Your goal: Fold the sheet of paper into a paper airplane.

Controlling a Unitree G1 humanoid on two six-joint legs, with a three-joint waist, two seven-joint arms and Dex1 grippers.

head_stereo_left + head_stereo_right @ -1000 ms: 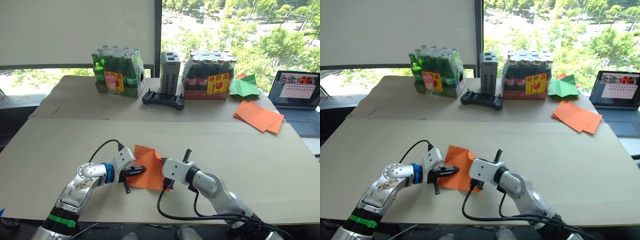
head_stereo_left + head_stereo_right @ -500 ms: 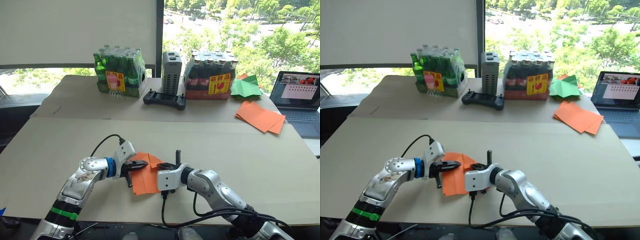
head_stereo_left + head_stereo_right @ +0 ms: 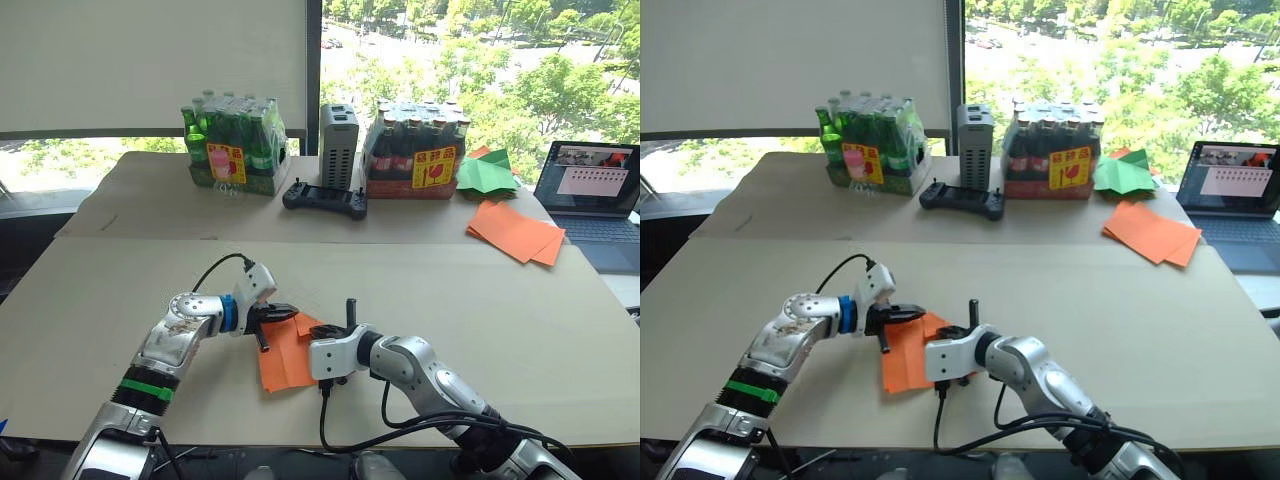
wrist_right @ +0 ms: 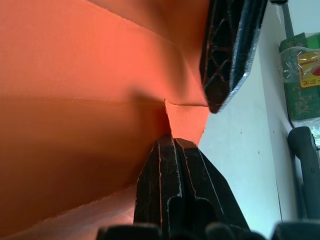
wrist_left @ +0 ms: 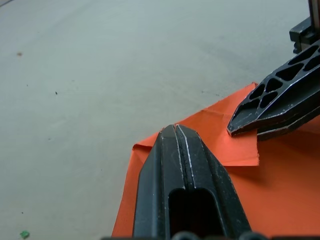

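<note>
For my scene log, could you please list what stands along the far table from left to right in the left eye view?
Pack of green bottles → black controller → grey box → pack of dark bottles → green paper shape → pile of orange sheets → laptop.

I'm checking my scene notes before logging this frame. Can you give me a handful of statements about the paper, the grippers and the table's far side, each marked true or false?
1. The sheet of paper lies on the near table, between the two arms. True.
2. The left gripper has its fingers spread wide apart. False: they are pressed together, over the paper's corner.
3. A pile of orange sheets lies near the laptop. True.
4. The black controller sits on the orange sheet of paper. False: it rests on the far table, between the two bottle packs.
5. The right gripper has its fingers closed. True.
</note>
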